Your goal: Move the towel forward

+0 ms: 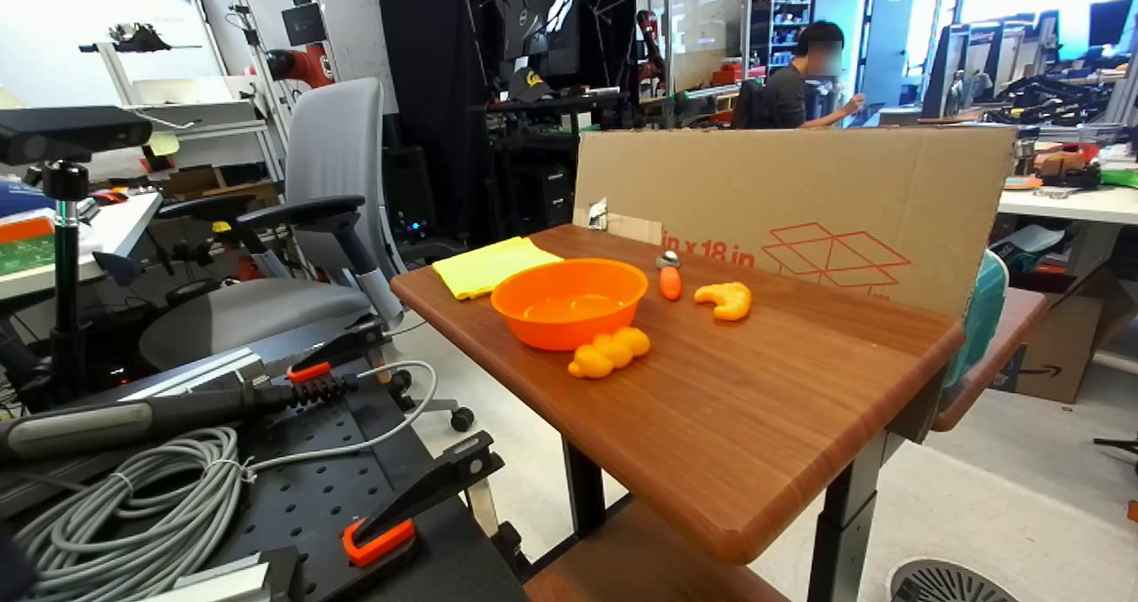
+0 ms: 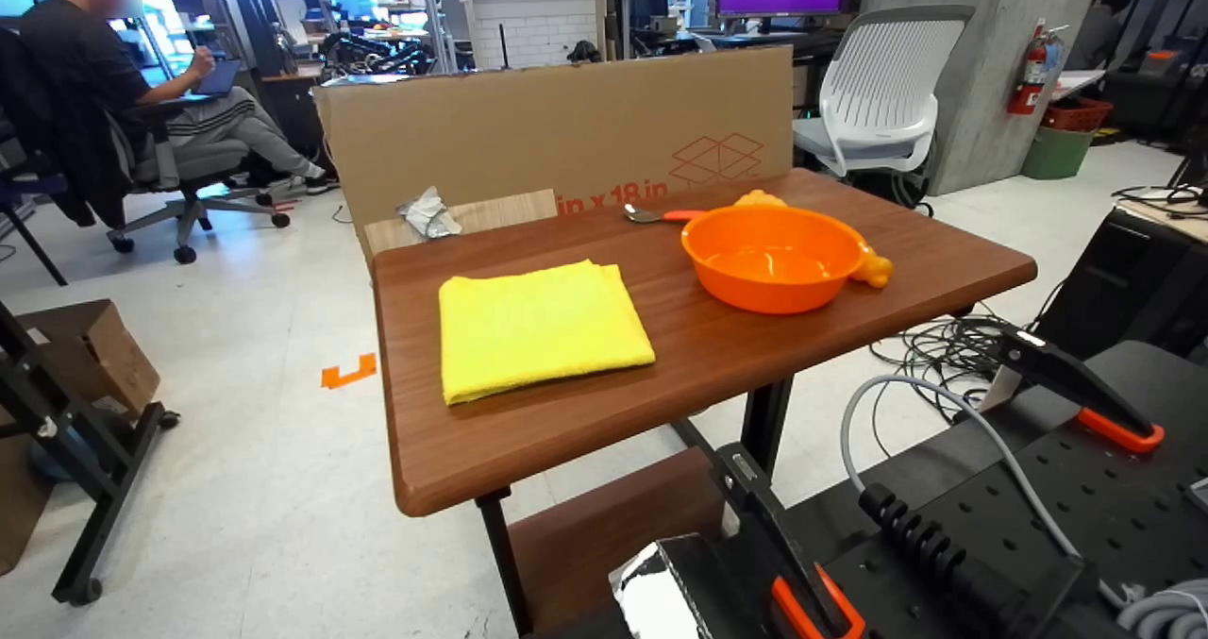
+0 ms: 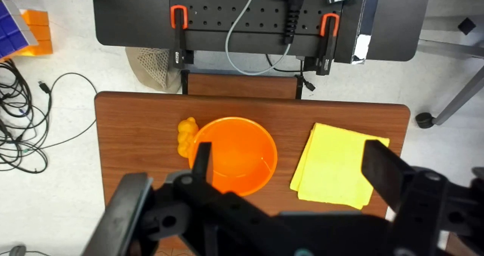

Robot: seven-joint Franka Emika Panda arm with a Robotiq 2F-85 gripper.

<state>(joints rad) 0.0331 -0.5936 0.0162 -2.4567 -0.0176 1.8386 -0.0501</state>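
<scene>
The towel (image 2: 538, 327) is a folded, bright yellow, roughly square cloth lying flat on the brown table (image 2: 462, 450). It also shows in an exterior view (image 1: 489, 264), partly behind the orange bowl, and in the wrist view (image 3: 336, 165). My gripper (image 3: 288, 155) shows only in the wrist view. Its two fingers stand wide apart with nothing between them, well above the table. The right finger covers part of the towel's right edge, and the left finger covers part of the bowl. The gripper is out of view in both exterior views.
The orange bowl (image 2: 774, 261) stands beside the towel. A lumpy orange toy (image 1: 609, 353), a curved orange toy (image 1: 725, 301) and an orange-handled spoon (image 1: 669, 277) lie near it. A cardboard panel (image 1: 800, 202) stands along one table edge. A black bench with clamps (image 3: 257, 40) lies opposite.
</scene>
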